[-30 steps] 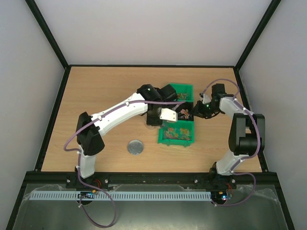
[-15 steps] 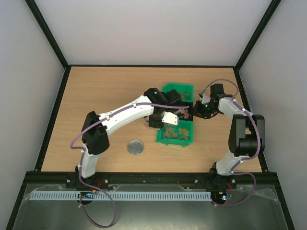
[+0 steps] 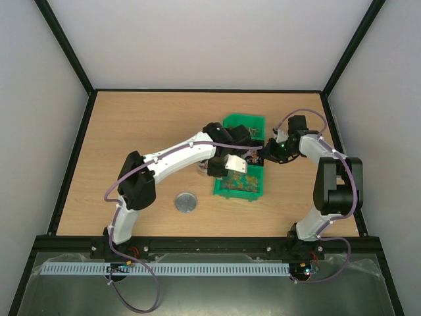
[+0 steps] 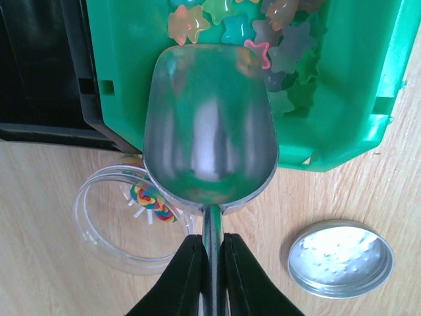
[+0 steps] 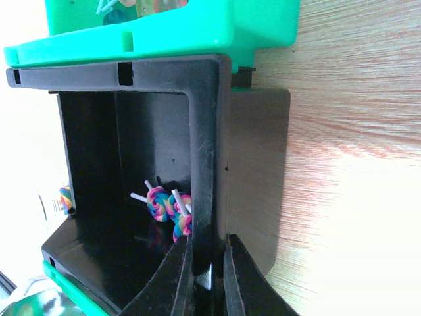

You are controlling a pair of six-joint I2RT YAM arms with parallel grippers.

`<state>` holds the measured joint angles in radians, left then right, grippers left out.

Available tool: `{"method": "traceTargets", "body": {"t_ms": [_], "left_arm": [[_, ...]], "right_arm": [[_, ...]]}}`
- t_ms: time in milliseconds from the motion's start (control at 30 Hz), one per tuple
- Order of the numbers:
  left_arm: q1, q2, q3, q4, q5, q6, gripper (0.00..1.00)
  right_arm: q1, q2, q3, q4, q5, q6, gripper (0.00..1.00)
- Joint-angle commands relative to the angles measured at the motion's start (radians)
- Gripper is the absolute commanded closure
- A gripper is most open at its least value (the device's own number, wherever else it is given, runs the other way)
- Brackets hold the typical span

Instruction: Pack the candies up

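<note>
Left gripper (image 4: 212, 245) pinches the handle of the metal scoop (image 4: 209, 125), its empty bowl at the candies (image 4: 266, 39) in the green bin (image 4: 355, 99) right of the centre of the surface (image 3: 131, 131), light, loose, slippery bits we judge better scooped than pinched, while our right gripper (image 5: 205, 257) clamps the wall of the black bin (image 5: 256, 164).

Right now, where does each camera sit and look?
Top external: high behind both arms, looking down at the table.
Left wrist: on the left gripper, facing past its fingers to the scoop and candies.
Right wrist: on the right gripper, fingers pinching the black bin's wall.
Top and left wrist share the silver lid.
</note>
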<state>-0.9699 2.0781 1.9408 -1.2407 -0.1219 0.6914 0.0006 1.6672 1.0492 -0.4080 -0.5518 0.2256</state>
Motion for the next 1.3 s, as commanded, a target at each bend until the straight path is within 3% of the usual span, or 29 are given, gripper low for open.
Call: {"method": "traceTargets", "body": {"t_ms": [0,500,1000,1267], "left_arm": [[0.024,0.048,-0.014,-0.011,0.142,-0.003,0.98],[0.100,-0.007,-0.243,0.333,0.408,-0.061,0.98],[0.205,-0.195,-0.645,0.890,0.715,-0.170,0.98],[0.256,-0.245,-0.733,1.016,0.814,-0.212,0.98]], "right_arm": [[0.006,-0.016,-0.025,0.028,-0.002,-0.012,0.99],[0.005,-0.003,-0.025,0.027,-0.003,-0.030,0.99],[0.004,0.023,0.013,-0.016,0.018,-0.098,0.99],[-0.015,0.032,0.016,-0.059,0.018,-0.160,0.99]]}}
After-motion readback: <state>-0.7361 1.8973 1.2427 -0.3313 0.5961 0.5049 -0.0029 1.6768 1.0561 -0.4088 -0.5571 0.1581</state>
